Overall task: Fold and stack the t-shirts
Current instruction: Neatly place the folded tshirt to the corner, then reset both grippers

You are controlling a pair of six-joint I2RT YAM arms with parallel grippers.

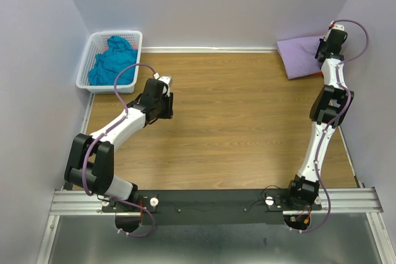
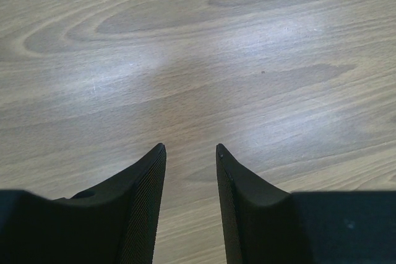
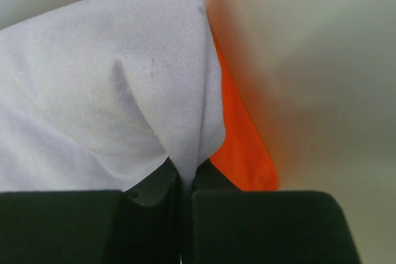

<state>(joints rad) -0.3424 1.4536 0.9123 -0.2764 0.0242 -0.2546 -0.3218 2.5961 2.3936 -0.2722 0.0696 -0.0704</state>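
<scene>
The lavender-purple t-shirt [image 1: 299, 55] lies folded at the table's far right corner. My right gripper [image 1: 328, 44] is at its right edge, shut on a pinch of the lavender cloth [image 3: 148, 91]. The orange t-shirt [image 3: 242, 146] shows under the lavender one, most plainly in the right wrist view. The teal-blue t-shirt [image 1: 113, 61] lies crumpled in the white basket [image 1: 86, 66] at the far left. My left gripper [image 1: 162, 106] hangs over bare wood right of the basket, open and empty, its fingers [image 2: 143, 196] apart with only the table between them.
Grey walls close the table on the left, back and right. The right gripper is close to the right wall. The wooden table [image 1: 235, 122] lies between the two arms.
</scene>
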